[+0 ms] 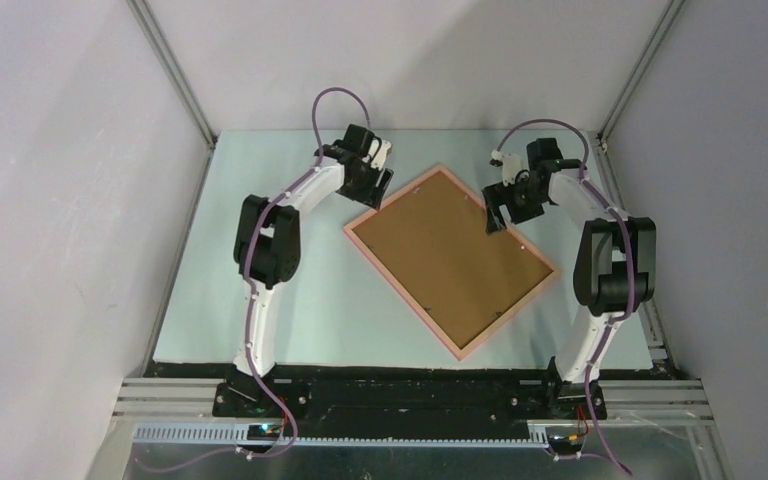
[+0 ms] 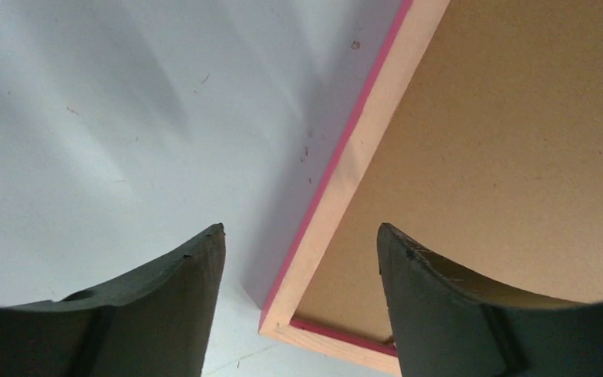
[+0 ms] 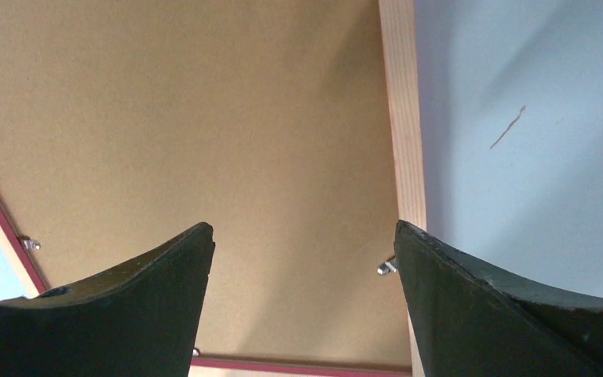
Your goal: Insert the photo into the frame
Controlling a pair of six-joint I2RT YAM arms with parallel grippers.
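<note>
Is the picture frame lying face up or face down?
Face down. The frame lies flat on the table with its brown backing board on top, small metal clips at its edge.

Pale blue-green table (image 1: 210, 300) here, matte, with a few faint scuffs showing up close. Plain whitish panels box it in: left wall (image 1: 60, 200), back wall (image 1: 400, 60), right wall (image 1: 730, 150). Aluminium posts (image 1: 172, 70) climb the back corners. Light is soft, shadows gentle.
</note>
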